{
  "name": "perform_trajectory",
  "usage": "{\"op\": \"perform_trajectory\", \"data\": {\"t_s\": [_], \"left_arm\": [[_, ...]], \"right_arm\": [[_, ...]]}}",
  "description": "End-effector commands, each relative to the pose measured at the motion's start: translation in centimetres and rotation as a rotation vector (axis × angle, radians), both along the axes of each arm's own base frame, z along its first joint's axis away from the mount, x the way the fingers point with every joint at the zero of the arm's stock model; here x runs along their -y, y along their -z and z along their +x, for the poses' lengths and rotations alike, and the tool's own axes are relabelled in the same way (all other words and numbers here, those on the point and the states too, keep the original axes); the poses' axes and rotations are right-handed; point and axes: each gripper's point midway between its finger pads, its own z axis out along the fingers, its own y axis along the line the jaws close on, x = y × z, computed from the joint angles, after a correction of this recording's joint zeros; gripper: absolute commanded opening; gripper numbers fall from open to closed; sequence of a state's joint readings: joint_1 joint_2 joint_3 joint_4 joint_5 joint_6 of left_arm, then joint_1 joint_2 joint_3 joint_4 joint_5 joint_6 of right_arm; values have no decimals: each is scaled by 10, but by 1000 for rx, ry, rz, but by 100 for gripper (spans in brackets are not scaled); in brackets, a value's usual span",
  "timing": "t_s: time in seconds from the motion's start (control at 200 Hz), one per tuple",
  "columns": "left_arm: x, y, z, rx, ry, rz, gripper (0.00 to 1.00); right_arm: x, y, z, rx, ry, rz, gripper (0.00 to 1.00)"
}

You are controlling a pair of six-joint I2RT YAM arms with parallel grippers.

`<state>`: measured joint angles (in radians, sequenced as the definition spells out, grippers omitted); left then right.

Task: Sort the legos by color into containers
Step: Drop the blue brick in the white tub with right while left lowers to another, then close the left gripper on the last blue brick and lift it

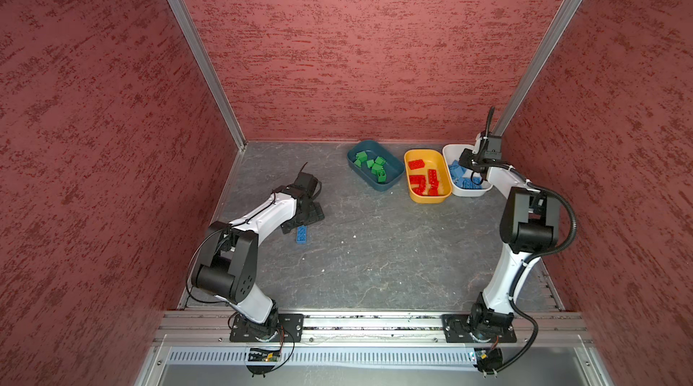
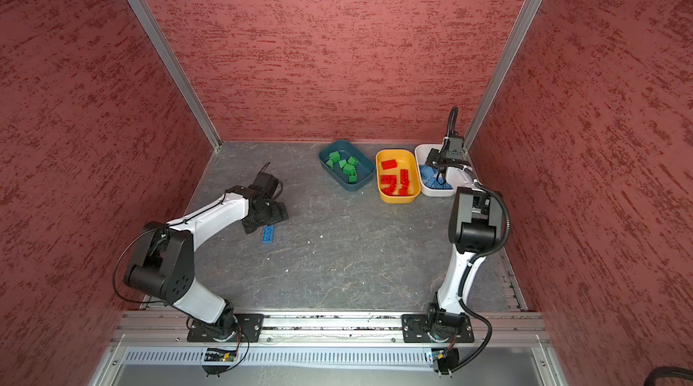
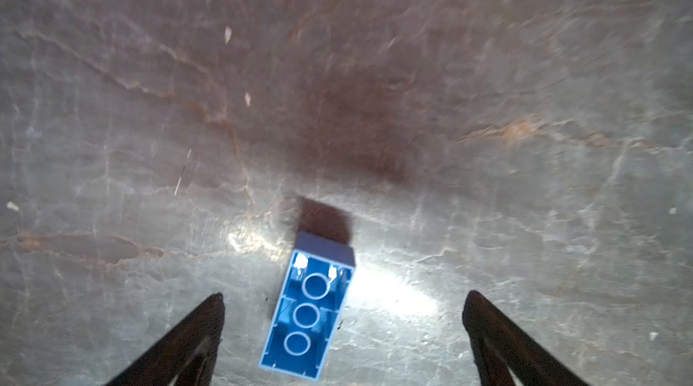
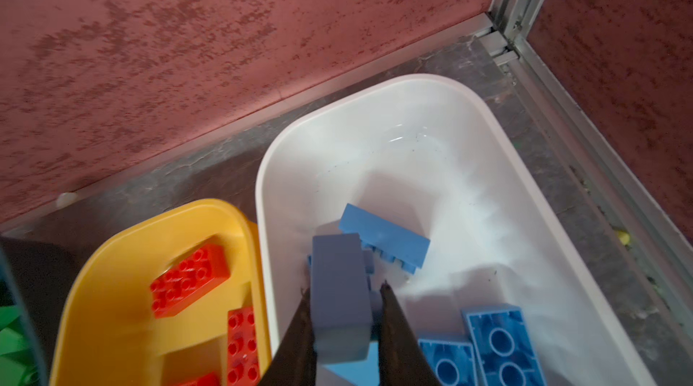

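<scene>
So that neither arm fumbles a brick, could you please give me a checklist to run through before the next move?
1. Left jaws open, loose blue brick between them: ok.
2. Left jaws low enough to close on it: cannot tell.
3. Right jaws shut on the held blue brick: ok.
4. The held blue brick is over the white tub, which holds blue bricks: ok.
5. Teal tub holds only green bricks, orange-yellow tub only red bricks: ok.
6. No brick hidden under the left arm: cannot tell.
</scene>
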<state>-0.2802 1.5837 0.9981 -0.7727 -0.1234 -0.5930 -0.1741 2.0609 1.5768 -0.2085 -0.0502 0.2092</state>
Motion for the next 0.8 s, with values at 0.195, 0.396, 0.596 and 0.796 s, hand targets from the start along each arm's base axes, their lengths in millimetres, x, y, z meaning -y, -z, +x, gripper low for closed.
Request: {"op": "perform_trajectory", "data": {"t_s": [0.195, 0.396, 0.596, 0.796], "left_arm": [[1, 24, -25, -89, 19, -46, 96], [6, 36, -33, -131, 48, -74, 71], [9, 43, -28, -140, 68, -67, 43], [33, 25, -15, -19, 184, -96, 27]], "right_arm": [[23, 2, 11, -127, 63, -106, 42], [13, -20, 7, -61, 51, -68, 99], [-10, -40, -4, 23, -6, 11, 99], [-43, -52, -25, 51, -83, 111, 99]]}}
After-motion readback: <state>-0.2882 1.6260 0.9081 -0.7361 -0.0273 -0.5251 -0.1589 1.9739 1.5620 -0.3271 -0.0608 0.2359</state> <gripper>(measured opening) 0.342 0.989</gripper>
